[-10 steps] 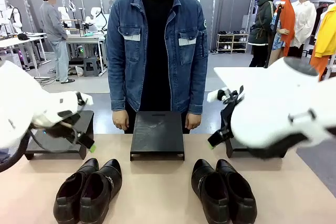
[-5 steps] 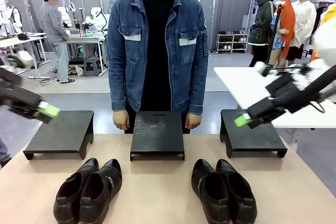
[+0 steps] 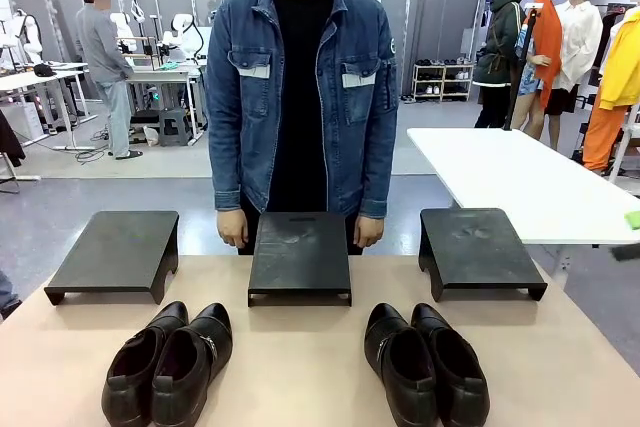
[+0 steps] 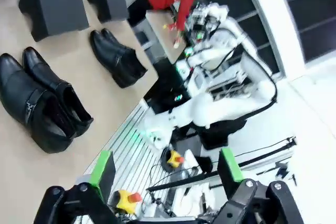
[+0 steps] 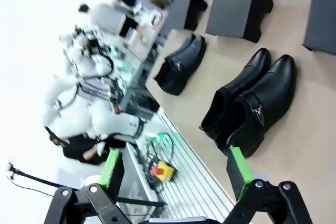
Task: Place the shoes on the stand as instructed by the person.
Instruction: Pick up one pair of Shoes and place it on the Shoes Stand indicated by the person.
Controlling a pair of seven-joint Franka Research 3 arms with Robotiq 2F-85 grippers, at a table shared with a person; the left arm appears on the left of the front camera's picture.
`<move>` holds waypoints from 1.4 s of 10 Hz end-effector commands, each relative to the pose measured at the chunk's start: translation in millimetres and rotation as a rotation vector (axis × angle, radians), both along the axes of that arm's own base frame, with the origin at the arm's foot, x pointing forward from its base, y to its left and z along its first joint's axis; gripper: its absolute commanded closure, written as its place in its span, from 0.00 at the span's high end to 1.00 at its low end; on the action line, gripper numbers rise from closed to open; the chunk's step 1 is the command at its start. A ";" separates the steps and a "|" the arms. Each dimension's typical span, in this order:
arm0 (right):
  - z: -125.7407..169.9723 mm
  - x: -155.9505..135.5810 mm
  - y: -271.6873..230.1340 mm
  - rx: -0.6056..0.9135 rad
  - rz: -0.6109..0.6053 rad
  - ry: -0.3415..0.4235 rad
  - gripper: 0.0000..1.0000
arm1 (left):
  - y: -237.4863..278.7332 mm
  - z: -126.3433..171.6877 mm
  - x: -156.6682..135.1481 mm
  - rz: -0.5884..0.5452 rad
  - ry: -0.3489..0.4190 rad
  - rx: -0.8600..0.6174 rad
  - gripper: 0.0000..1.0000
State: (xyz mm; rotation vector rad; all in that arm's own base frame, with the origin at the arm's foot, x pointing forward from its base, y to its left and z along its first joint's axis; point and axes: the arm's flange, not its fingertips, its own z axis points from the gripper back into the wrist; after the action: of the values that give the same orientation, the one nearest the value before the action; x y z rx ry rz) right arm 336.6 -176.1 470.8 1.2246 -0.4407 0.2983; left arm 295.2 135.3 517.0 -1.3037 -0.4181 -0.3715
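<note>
Left gripper (image 4: 165, 174) is seen with its green-padded fingers spread as wide as they go, and nothing is held or touched between them. It is raised off the near side of the table (image 3: 300, 357) and is turned toward the robot's base and the floor. Right gripper (image 5: 174, 174) is likewise wide open and empty, and is held clear of the table at the other side. This stance is judged to be a waiting one: the working area is left free so that an instruction can be given and seen.

The shoes are laid on the near part of the table in two pairs, the shoes of each pair set side by side and touching. The left pair (image 3: 170, 362) lies in front of the gap between the left stand (image 3: 115, 252) and the middle stand (image 3: 300, 255). The right pair (image 3: 425, 362) lies in front of the gap between the middle stand and the right stand (image 3: 480, 247). No shoe rests on any stand, so the placing is judged not yet begun.

The person (image 3: 300, 87) is stood at the far edge, directly behind the middle stand, with hands (image 3: 230, 230) hung low at either side of it. No stand or pair is being pointed at, so which pair goes where cannot be told.
</note>
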 end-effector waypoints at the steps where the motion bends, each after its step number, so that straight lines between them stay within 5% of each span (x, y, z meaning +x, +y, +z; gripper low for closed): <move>1: -19.9 -20.8 -35.4 0.117 -0.098 -0.050 1.00 | 27.5 -10.0 -24.9 0.114 -0.012 -0.102 1.00; 6: -44.7 -85.7 -98.8 0.209 -0.298 -0.067 1.00 | 100.2 -27.6 -89.8 0.379 0.040 -0.058 1.00; 14: -46.1 -91.4 -103.8 0.190 -0.302 -0.035 1.00 | 103.2 -28.3 -92.2 0.389 0.060 -0.071 1.00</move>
State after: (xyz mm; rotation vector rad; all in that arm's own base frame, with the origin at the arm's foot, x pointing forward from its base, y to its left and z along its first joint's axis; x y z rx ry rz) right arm 246.2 -279.9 424.8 1.3138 -0.6868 0.0157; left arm 205.2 237.2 489.9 -1.2524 -0.6258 0.0156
